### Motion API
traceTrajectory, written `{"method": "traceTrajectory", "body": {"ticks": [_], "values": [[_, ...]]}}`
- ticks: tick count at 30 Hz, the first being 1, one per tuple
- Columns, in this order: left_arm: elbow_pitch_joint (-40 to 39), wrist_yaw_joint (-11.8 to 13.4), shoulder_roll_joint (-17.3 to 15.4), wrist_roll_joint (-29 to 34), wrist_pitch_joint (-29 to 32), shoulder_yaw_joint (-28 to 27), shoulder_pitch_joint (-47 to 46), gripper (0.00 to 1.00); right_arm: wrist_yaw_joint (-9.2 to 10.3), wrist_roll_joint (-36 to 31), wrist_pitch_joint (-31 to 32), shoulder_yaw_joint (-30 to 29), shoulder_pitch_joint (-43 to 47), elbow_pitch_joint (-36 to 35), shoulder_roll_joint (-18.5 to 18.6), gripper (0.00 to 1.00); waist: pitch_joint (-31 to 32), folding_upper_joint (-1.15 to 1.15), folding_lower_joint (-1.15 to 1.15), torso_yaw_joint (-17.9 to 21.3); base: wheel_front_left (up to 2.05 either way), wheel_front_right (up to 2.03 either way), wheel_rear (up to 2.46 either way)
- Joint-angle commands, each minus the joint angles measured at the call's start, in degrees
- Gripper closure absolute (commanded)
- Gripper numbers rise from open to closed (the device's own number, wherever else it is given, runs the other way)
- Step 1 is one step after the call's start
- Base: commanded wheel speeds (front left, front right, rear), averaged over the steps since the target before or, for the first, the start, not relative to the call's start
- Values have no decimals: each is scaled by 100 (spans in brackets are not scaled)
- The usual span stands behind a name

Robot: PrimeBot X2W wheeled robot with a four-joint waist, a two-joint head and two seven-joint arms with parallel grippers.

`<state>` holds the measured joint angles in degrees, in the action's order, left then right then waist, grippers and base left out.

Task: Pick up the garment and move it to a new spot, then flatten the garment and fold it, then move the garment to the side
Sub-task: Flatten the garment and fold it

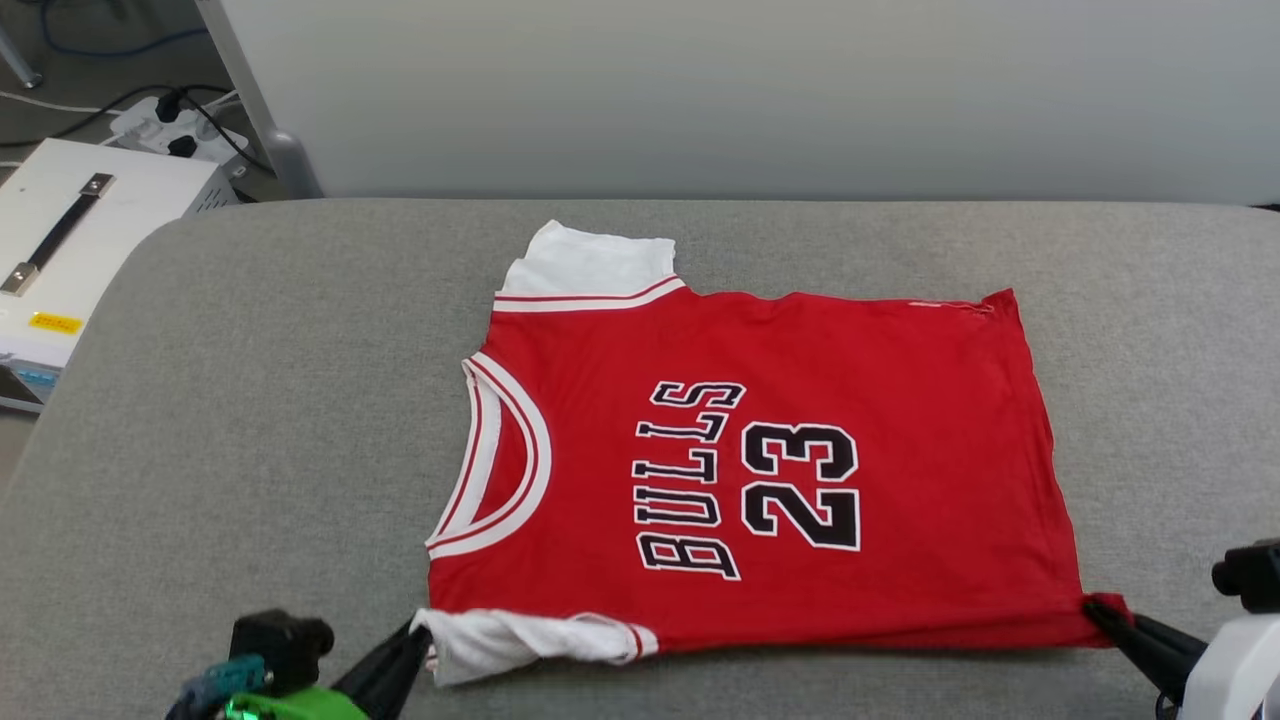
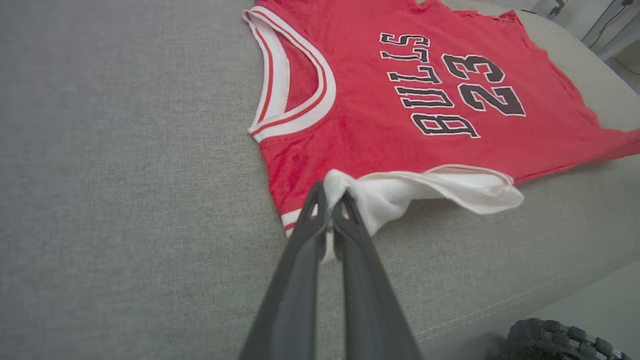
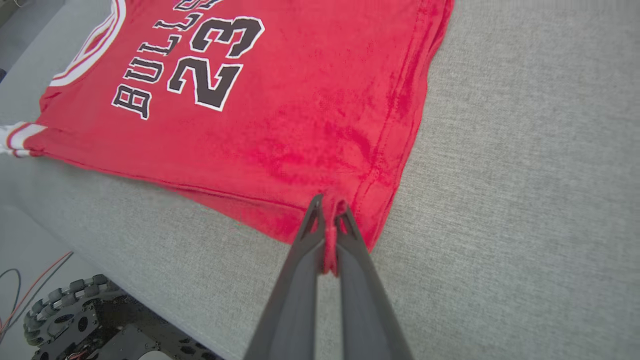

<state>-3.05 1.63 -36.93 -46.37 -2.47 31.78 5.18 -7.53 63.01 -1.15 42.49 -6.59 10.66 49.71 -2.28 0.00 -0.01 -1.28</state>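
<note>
Jaws pinched shut on the garment (image 1: 900,400), spread chest-up across the grey cushion (image 1: 250,450): left gripper (image 2: 330,202) holds the near white sleeve, right gripper (image 3: 327,210) the near hem corner. Flattening looks nearly done; folding and setting aside remain.

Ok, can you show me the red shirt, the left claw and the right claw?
red shirt (image 1: 930,420): head view, plain red cloth beside the number.
left claw (image 2: 331,193): left wrist view, midway between its fingertips, pinching the shirt.
right claw (image 3: 330,203): right wrist view, midway between its fingertips, pinching the shirt.
</note>
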Motion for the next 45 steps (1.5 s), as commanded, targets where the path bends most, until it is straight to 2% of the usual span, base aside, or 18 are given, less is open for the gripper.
{"method": "traceTrajectory", "body": {"ticks": [1,9,15,20,25,32,38,39,40,41,45], "values": [[100,-91,13,169,-30,-11,-371,100,4,-69,62,-129,-177,-40,-39,100,-182,0,1,30,0,0,0],[888,-602,234,489,119,98,-1982,100,4,-194,430,-598,-737,-76,-241,100,-706,0,1,121,0,0,0],[1670,-836,408,533,113,223,-3105,100,4,-253,662,-802,-1170,82,-422,100,-1117,0,1,147,0,0,0],[2372,-897,481,511,-3,414,-3738,100,4,-341,836,-778,-1526,273,-598,100,-1411,0,1,209,0,0,0],[3042,-909,553,452,-104,830,-4131,100,4,-468,857,-676,-1866,550,-775,100,-1646,0,1,238,0,0,0],[3668,-911,619,95,-303,1541,-4310,100,4,-577,788,-405,-2121,960,-972,100,-1781,0,1,253,0,0,0],[4021,-911,660,-270,-553,2046,-4398,100,4,-552,623,-213,-2207,1185,-1061,100,-1657,0,1,224,0,0,0],[4081,-911,659,-325,-638,2081,-4427,90,4,-512,564,-226,-2204,1225,-1070,73,-1610,0,1,208,0,0,0],[4130,-911,660,-359,-725,2088,-4457,24,4,-489,508,-238,-2195,1246,-1069,51,-1562,0,1,189,0,0,0],[4176,-911,658,-384,-838,2089,-4496,0,4,-474,414,-262,-2181,1257,-1059,0,-1502,0,1,167,0,0,0],[4205,-911,587,-388,-1079,2058,-4656,0,4,-397,122,-342,-2047,1182,-979,0,-1278,0,1,66,0,0,0]]}}
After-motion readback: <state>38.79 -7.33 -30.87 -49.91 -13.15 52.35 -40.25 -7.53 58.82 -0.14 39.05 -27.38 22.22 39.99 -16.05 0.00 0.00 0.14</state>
